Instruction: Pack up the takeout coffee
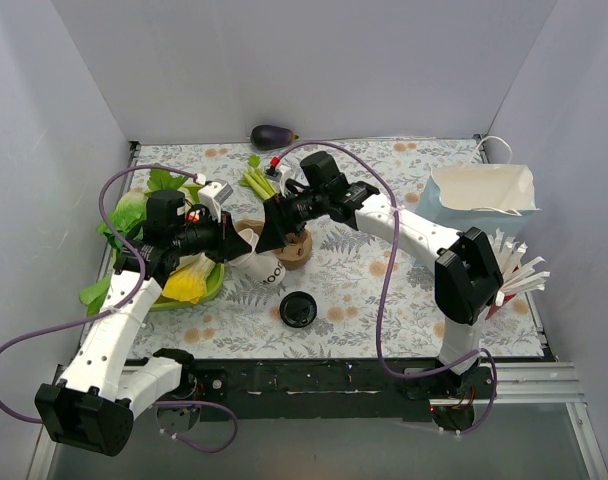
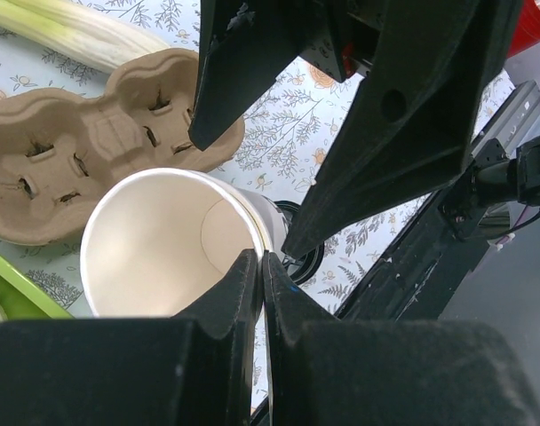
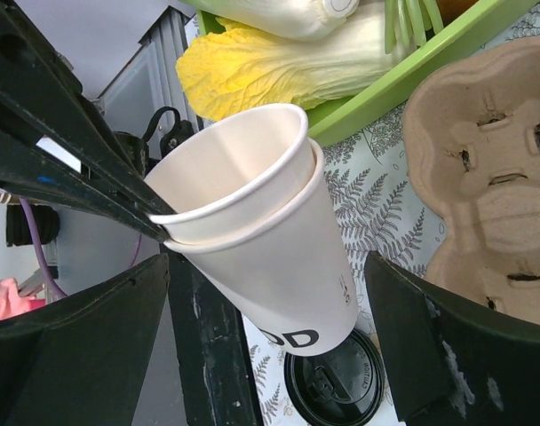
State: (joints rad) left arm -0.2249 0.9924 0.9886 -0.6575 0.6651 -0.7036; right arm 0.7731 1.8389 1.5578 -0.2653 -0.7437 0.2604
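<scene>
Two finger pairs. Left fingers [image 2: 261,264] clenched on the rim of two nested lidless white cups [image 3: 252,222]. Right fingers [image 3: 266,337] spread wide, flanking those cups. Lidded takeout coffee: cannot be located in any view.

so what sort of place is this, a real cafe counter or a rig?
Looks like a lab test cell, not a cafe: plain white walls box in a table with a floral cloth, and takeout props (pulp cup carrier, paper bag) share it with an eggplant.
</scene>
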